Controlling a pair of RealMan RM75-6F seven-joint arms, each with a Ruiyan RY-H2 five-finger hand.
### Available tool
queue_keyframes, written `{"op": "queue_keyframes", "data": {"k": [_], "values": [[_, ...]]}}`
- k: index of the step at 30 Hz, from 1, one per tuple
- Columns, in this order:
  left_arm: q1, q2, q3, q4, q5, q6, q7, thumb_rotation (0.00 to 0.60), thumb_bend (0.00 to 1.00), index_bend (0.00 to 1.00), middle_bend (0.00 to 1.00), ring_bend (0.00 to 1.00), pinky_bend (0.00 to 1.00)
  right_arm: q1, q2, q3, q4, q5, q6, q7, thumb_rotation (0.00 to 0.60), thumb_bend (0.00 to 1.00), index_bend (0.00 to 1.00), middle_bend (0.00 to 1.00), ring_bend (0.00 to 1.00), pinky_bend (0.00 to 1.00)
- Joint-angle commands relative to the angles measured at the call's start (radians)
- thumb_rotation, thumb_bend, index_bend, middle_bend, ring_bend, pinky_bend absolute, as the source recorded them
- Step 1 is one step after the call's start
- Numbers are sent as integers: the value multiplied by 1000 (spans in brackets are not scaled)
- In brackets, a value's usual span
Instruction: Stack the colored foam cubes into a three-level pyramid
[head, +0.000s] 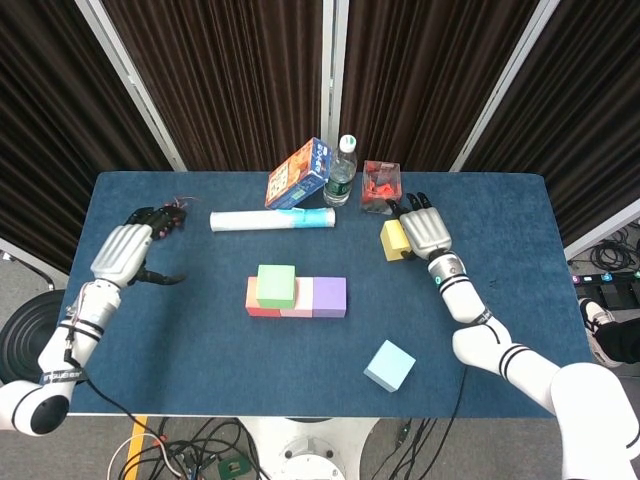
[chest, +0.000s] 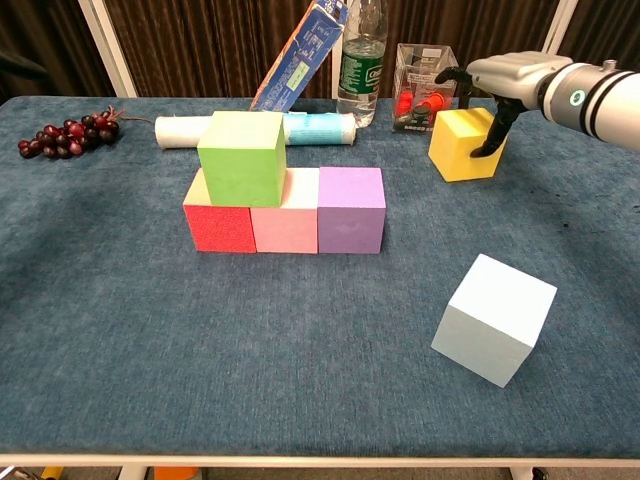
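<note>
A: Yellow cube (chest: 463, 143) sits far right on the counter (chest: 300, 380), well apart from the red/pink/purple base row (chest: 285, 222) with the green cube (chest: 241, 156) on top.

B: Nearer hand?

A: We say right hand (chest: 497, 76); it's at the cube, fingers (chest: 493, 130) behind it, thumb at its front right side. Full grip? We cannot tell. The cube lies mostly left of the palm.

B: Left hand (head: 122, 250)?

A: Far side, fingers open, holding nothing.

B: Light-blue cube (chest: 494, 318)?

A: Front right, untouched.
</note>
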Motion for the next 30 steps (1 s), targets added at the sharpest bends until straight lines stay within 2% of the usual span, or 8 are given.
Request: {"op": "queue_keyframes", "data": {"k": [1, 8, 11, 15, 21, 30], "values": [[7, 2, 0, 2, 10, 6, -5, 600, 63, 167, 124, 159, 86, -62, 85, 10, -153, -14, 92, 19, 600, 206, 65, 469, 36, 0], [28, 7, 3, -1, 26, 17, -15, 600, 63, 166, 124, 159, 86, -168, 335, 24, -612, 64, 217, -91, 600, 193, 87, 489, 53, 0], [30, 8, 5, -2, 26, 11, -13, 600, 63, 166, 124, 159, 86, -185, 414, 27, -773, 96, 241, -138, 600, 178, 88, 488, 53, 0], [33, 6, 4, -5, 30, 10, -11, 600, 63, 166, 124, 159, 86, -177, 456, 23, -908, 133, 263, -213, 600, 168, 88, 488, 53, 0], [41, 6, 1, -6, 40, 16, -18, 600, 63, 166, 124, 159, 86, -122, 432, 24, -997, 204, 283, -322, 600, 163, 88, 486, 53, 0], [55, 6, -2, 6, 45, 18, -42, 600, 63, 166, 124, 159, 86, -14, 322, 35, -1008, 326, 331, -472, 600, 160, 86, 482, 53, 0]]}}
